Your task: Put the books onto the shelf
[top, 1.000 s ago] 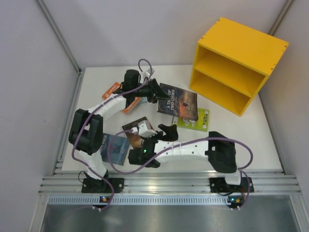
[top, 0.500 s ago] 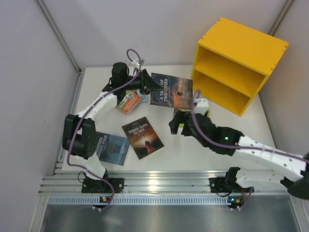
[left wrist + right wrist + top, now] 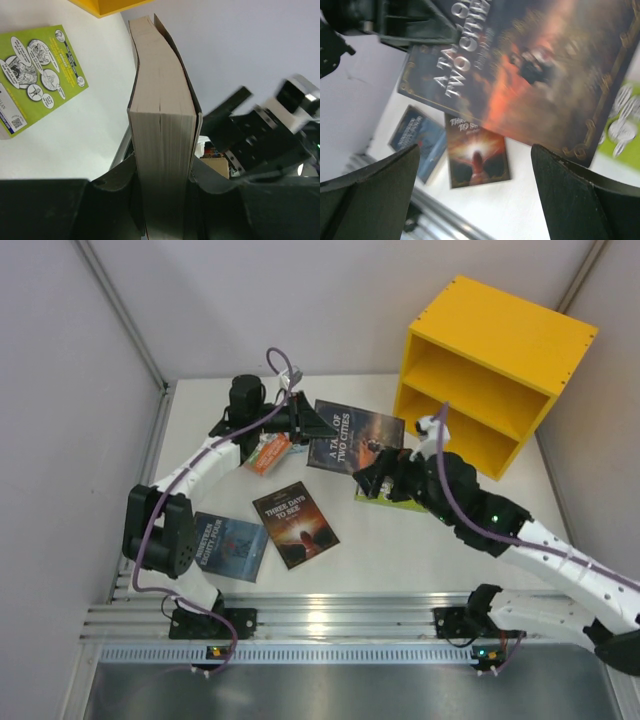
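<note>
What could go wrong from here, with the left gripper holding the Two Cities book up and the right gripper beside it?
The left gripper clamps the Two Cities book at one end only, so it could droop or twist loose.
The open right gripper sits close to the book's free edge; a misjudged approach could knock it down onto the lime green book.

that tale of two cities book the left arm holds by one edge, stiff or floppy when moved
The Tale of Two Cities book is probably stiff: its thick page block sits clamped between the left fingers. Its cover flares off the pages at the far end, so it may fan open if tilted. Gripped at one edge, it could droop or twist.
</note>
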Controlling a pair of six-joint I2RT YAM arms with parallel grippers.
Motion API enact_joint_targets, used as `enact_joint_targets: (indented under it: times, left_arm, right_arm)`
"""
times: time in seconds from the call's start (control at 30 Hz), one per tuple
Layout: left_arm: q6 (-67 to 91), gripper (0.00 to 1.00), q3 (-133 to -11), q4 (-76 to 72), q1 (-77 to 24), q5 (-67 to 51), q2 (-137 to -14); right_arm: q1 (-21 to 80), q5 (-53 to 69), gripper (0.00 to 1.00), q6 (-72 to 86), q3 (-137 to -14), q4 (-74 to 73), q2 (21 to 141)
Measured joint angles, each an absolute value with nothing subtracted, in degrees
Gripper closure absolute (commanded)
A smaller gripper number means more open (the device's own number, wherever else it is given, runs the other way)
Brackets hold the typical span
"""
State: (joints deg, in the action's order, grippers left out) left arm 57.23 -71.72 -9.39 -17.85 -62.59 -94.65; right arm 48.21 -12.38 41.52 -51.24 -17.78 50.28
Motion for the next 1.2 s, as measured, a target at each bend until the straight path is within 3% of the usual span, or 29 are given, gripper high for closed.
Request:
enact_joint_targets:
  times: [0.1,0.2,0.43,0.63,0.73,0.77,0.97,1.1,1.13,1.2]
  left_arm:
    - [59.1,1.00,-74.7,-8.2,-17.9,-62.5,-96.2]
    - [59.5,1.00,-78.1,-5.1,-17.9,-61.9,-97.2]
    - [58.5,1.00,-79.2,1.7,-17.9,-61.8,-97.2]
    - [58.3,1.00,-79.2,5.5,-18.2,-61.9,-97.2]
    - [58.3,1.00,-79.1,6.0,-18.5,-62.0,-97.2]
    - [58.4,1.00,-79.1,6.1,-18.7,-62.0,-97.2]
    - [59.4,1.00,-78.5,6.0,-19.9,-61.0,-97.2]
    - [60.4,1.00,-78.2,4.6,-20.4,-59.3,-97.2]
    - [60.8,0.87,-78.2,4.1,-20.6,-58.9,-97.2]
    - [61.5,0.71,-78.3,3.4,-20.8,-58.5,-97.2]
  right_arm:
    - [55.7,-21.9,0.10,26.3,-63.5,-21.1,58.8]
    - [60.8,-32.8,0.12,10.3,-67.0,-20.4,62.4]
    - [71.7,-49.2,0.25,-21.0,-60.0,-17.1,71.3]
    - [72.6,-57.6,0.39,-37.7,-54.7,-8.6,76.2]
    - [72.6,-60.1,0.52,-43.6,-53.5,-3.4,76.7]
    - [72.6,-60.8,0.63,-45.2,-53.2,-1.4,76.8]
    - [72.2,-63.5,1.00,-55.0,-50.8,8.4,77.7]
    - [71.3,-65.0,1.00,-60.6,-49.2,13.6,78.5]
    - [71.0,-65.2,1.00,-61.4,-49.1,14.1,78.5]
    - [70.7,-65.8,1.00,-63.1,-49.1,14.7,78.4]
